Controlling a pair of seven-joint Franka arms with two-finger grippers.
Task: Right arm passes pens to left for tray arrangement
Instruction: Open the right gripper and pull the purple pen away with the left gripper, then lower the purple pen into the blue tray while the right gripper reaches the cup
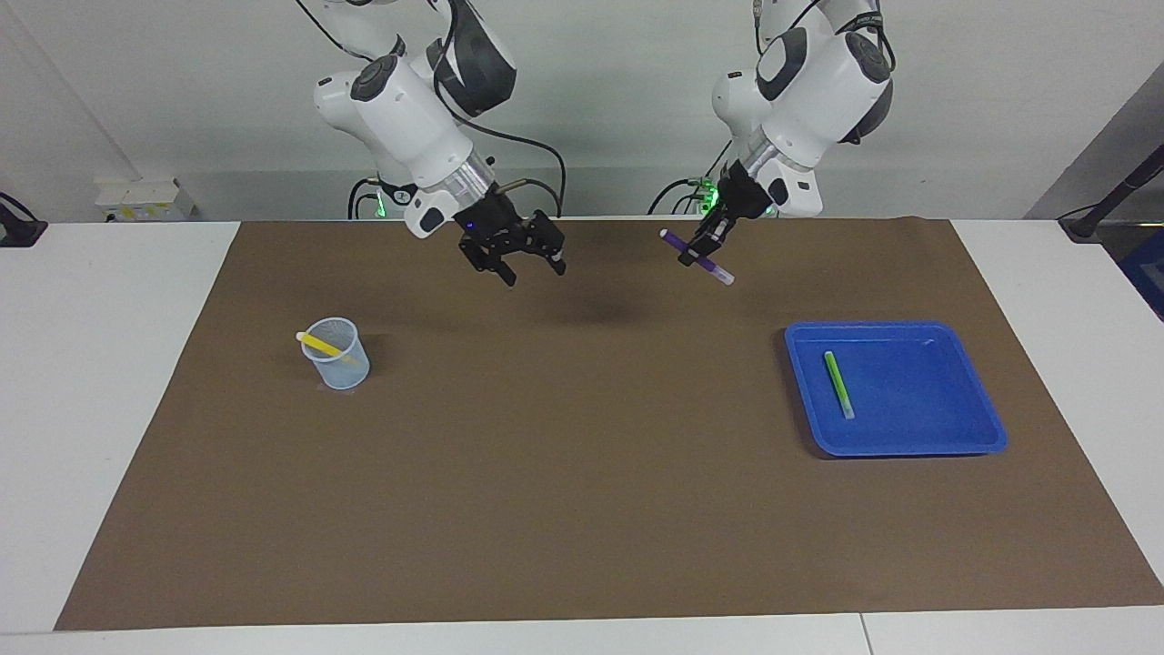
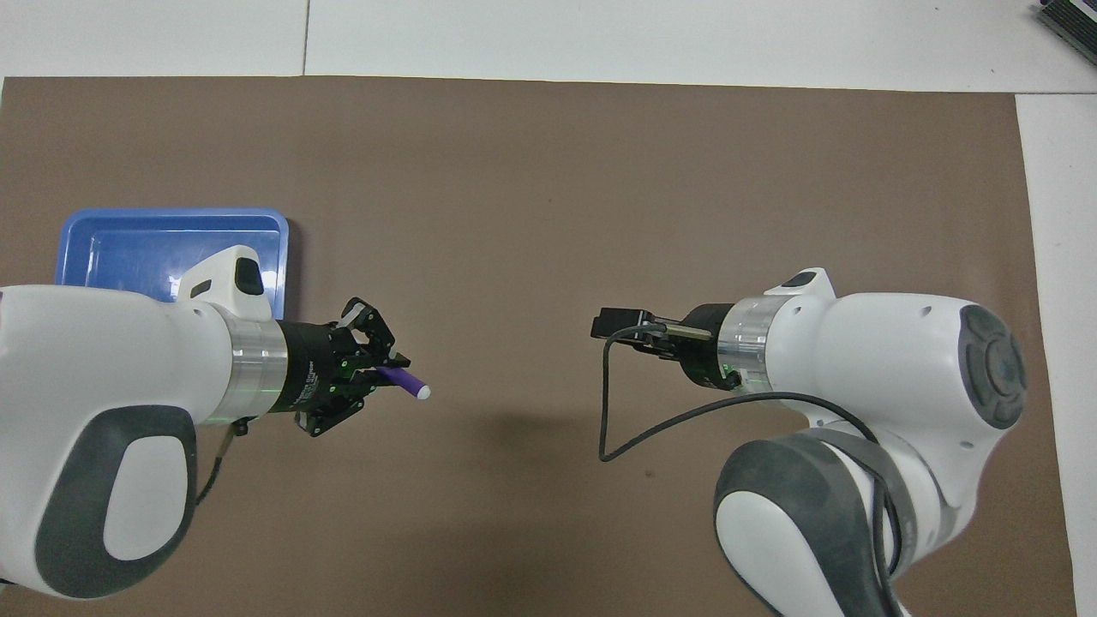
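My left gripper (image 1: 702, 251) (image 2: 382, 375) is shut on the purple pen (image 1: 697, 257) (image 2: 403, 380), held tilted in the air over the brown mat, beside the blue tray (image 1: 918, 437) (image 2: 128, 231). The light green pen (image 1: 838, 384) lies flat in the tray; the left arm hides it in the overhead view. My right gripper (image 1: 531, 270) (image 2: 605, 324) hangs open and holds nothing, over the mat between the middle and the cup. The yellow pen (image 1: 320, 344) leans in the pale mesh cup (image 1: 338, 362). In the overhead view the right arm covers both.
The brown mat (image 1: 564, 473) covers most of the white table. The cup stands toward the right arm's end, the tray toward the left arm's end. A black cable (image 2: 617, 428) loops down from the right wrist.
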